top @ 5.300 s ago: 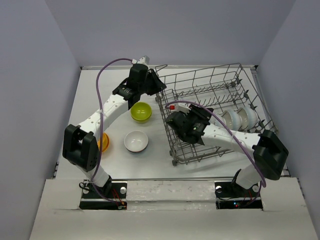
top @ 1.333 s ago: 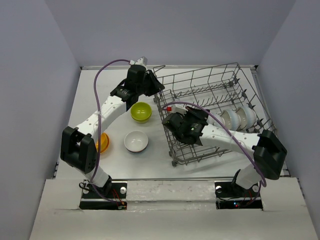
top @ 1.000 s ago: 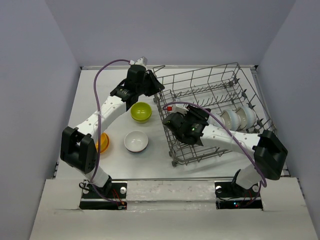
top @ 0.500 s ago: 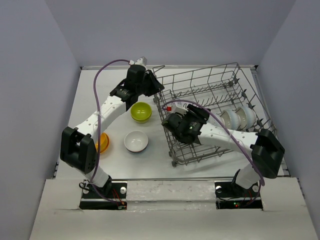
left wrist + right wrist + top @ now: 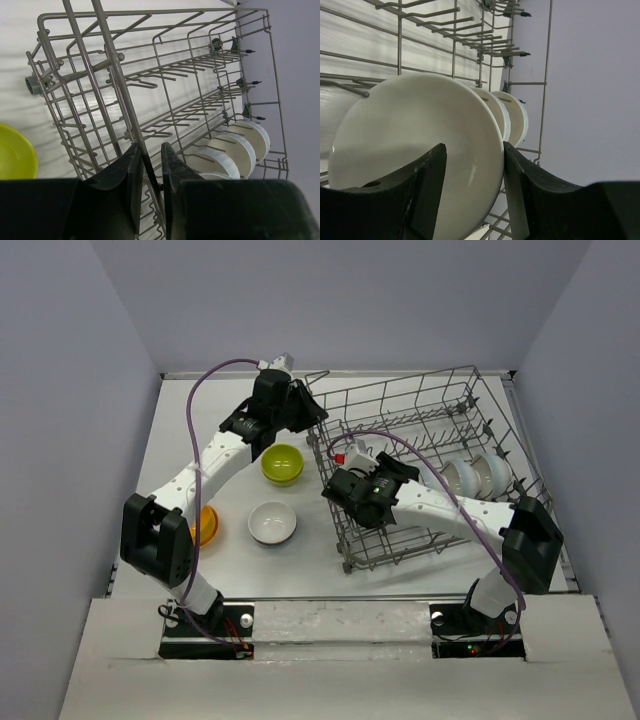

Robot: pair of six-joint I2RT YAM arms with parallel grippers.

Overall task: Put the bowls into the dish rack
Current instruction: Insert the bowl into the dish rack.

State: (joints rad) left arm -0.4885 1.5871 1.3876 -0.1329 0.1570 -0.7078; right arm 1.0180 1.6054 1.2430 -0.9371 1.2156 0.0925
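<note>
Right arm is parking a bowl in the dish rack (image 5: 440, 410).
Orange bowl (image 5: 207, 525), loose white bowl (image 5: 272, 522) and lime bowl (image 5: 282, 462) are waiting on the table (image 5: 200, 440). Left gripper (image 5: 150, 165) is pinching a rack wire, nearly closed. Right gripper (image 5: 474, 146), just shifted leftward, is straddling a standing white bowl (image 5: 415, 125), jaws half spread, grip unclear. Three are likely remaining.

Dish rack (image 5: 440, 425) tines obstruct, open gaps between bowls (image 5: 272, 522) (left)

A grey wire rack (image 5: 400, 400) at right holds white bowls (image 5: 480, 477). Left of centre sit a lime-green bowl (image 5: 282, 463), a plain white bowl (image 5: 272, 522) and an orange bowl (image 5: 210, 525). A purple cable (image 5: 193, 405) crosses the white table (image 5: 175, 440).
</note>
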